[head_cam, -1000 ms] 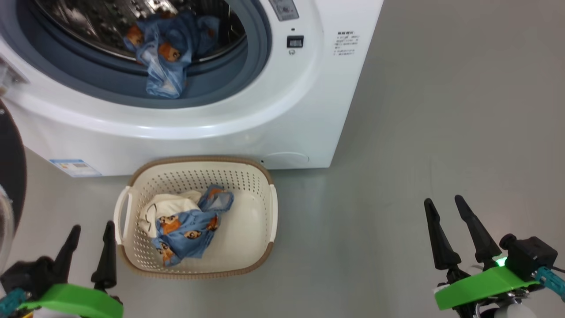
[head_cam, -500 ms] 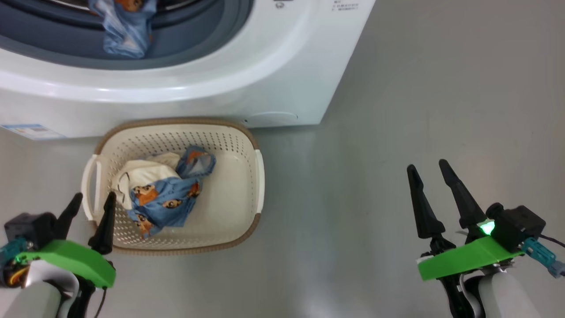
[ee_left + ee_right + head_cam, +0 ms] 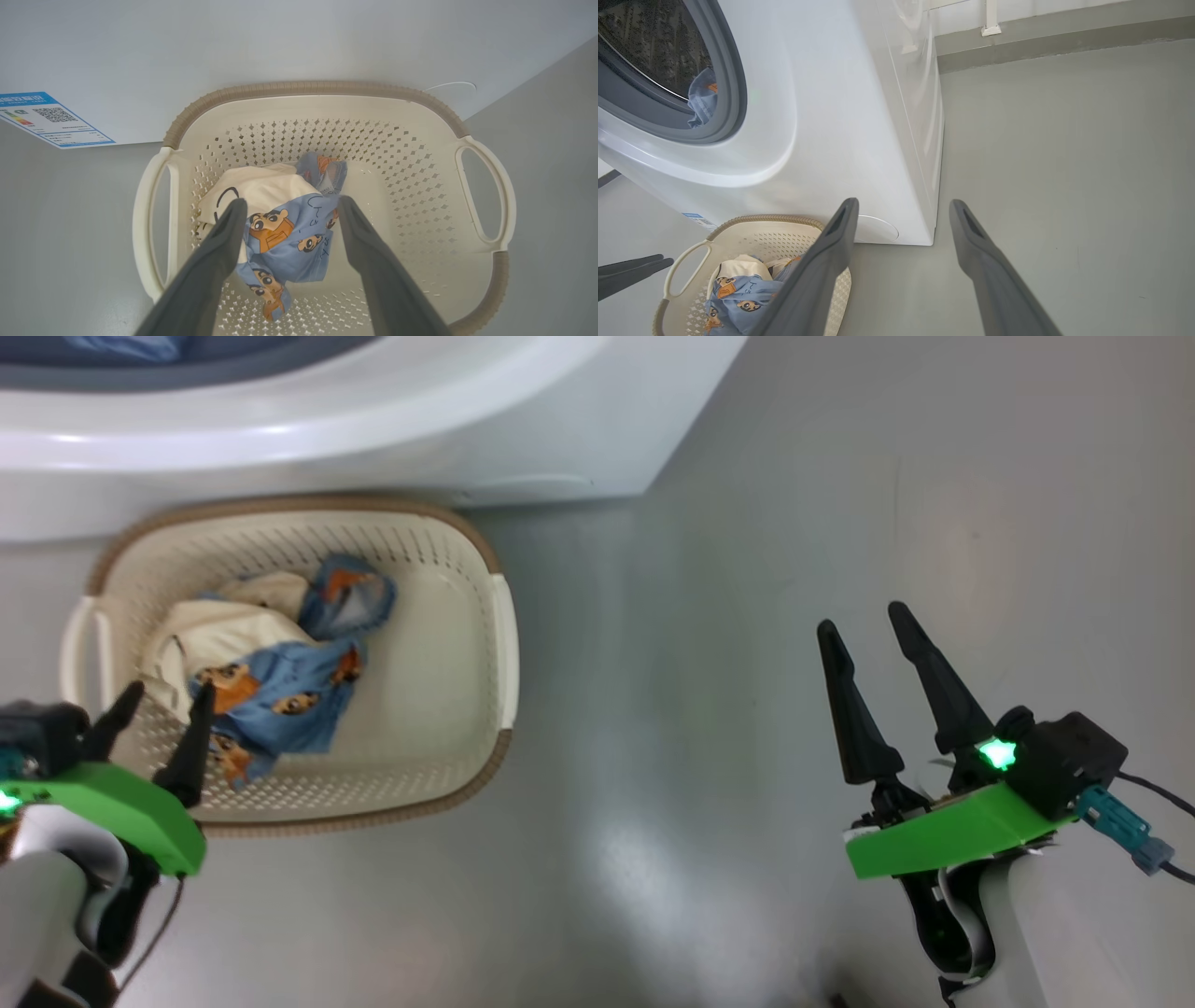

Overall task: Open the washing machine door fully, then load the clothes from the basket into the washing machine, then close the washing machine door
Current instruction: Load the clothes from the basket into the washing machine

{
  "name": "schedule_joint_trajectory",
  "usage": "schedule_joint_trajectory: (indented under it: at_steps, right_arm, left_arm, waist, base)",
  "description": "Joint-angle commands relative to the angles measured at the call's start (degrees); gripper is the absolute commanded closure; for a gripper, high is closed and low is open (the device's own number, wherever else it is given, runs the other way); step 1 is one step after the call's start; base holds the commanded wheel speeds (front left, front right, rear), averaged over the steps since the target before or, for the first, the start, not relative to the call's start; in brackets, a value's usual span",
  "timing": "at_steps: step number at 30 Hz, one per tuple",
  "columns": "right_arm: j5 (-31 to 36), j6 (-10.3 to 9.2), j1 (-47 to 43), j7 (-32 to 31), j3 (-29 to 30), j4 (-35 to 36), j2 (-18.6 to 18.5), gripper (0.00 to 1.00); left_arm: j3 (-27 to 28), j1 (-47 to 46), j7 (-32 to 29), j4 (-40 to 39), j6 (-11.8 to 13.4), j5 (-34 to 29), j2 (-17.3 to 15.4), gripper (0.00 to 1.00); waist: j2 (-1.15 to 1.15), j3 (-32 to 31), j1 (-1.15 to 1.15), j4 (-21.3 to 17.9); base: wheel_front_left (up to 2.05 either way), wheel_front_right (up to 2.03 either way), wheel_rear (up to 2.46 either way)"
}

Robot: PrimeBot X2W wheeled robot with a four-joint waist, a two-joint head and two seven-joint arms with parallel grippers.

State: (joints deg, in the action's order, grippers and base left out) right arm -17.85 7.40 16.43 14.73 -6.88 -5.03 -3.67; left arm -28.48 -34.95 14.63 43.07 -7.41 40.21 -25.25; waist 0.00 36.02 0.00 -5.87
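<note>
On the grey floor (image 3: 709, 616), just in front of the washing machine (image 3: 373, 439), sat the basket (image 3: 280, 506), its long axis running left to right along the machine's front, a handle at each short end. The clothes (image 3: 271, 681) lay in its left half, the bundle stretched diagonally, cream garment under the blue cartoon-boy print. The left gripper (image 3: 168, 691) hung over the near-left corner, jaws apart, framing the bundle; the right gripper (image 3: 862, 619) was spread and empty over bare floor, well apart from the basket. The left wrist view caught a blue-edged label (image 3: 51, 119) with a QR code and coloured bars, its print too small to read; the right wrist view took in the drum opening, where a blue cloth (image 3: 701, 95) draped onto the grey seal (image 3: 733, 93).
</note>
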Motion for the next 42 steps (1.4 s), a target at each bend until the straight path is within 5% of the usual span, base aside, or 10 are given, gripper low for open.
schedule_joint_trajectory:
  at_steps: [1,21,36,37,38,39,42]
  right_arm:
    - [0.6,0.09,-0.1,0.3,-1.6,1.5,0.4,0.0]
    - [0.4,0.09,3.7,0.3,-4.5,4.2,0.8,0.0]
    - [0.2,0.09,3.8,0.3,-4.9,5.6,0.8,0.0]
    - [0.3,0.09,3.7,0.3,-4.9,5.6,0.8,0.0]
    - [0.3,0.09,3.6,0.3,-5.0,5.6,0.8,0.0]
    - [0.3,0.09,3.6,0.3,-5.1,5.6,0.8,0.0]
    - [0.4,0.09,3.6,0.3,-5.1,5.8,0.8,0.0]
  left_arm:
    - [1.0,-1.2,0.4,0.3,-0.1,0.5,-3.2,0.0]
    - [-14.5,-15.5,0.4,12.0,-0.1,7.5,-8.3,0.0]
    - [-22.2,-20.2,0.4,15.3,-0.1,10.9,-8.9,0.0]
    - [-22.8,-20.3,0.4,15.4,-0.1,11.2,-8.8,0.42]
    - [-23.4,-20.3,0.4,15.5,-0.1,11.6,-8.7,0.58]
    - [-24.1,-20.4,0.4,15.6,-0.1,11.9,-8.7,1.0]
    - [-25.5,-20.7,0.4,15.6,-0.1,13.4,-8.6,1.0]
  waist:
    - [0.0,3.4,0.0,-1.5]
    - [0.0,13.9,0.0,-4.7]
    - [0.0,16.3,0.0,-5.5]
    - [0.0,16.2,0.0,-5.5]
    - [0.0,16.1,0.0,-5.6]
    - [0.0,16.0,0.0,-5.6]
    - [0.0,15.7,0.0,-5.6]
  base:
    - [0.0,0.0,0.0]
    - [0.0,0.0,0.0]
    - [0.0,0.0,0.0]
    - [0.0,0.0,0.0]
    - [0.0,0.0,0.0]
    - [0.0,0.0,0.0]
    - [0.0,0.0,0.0]
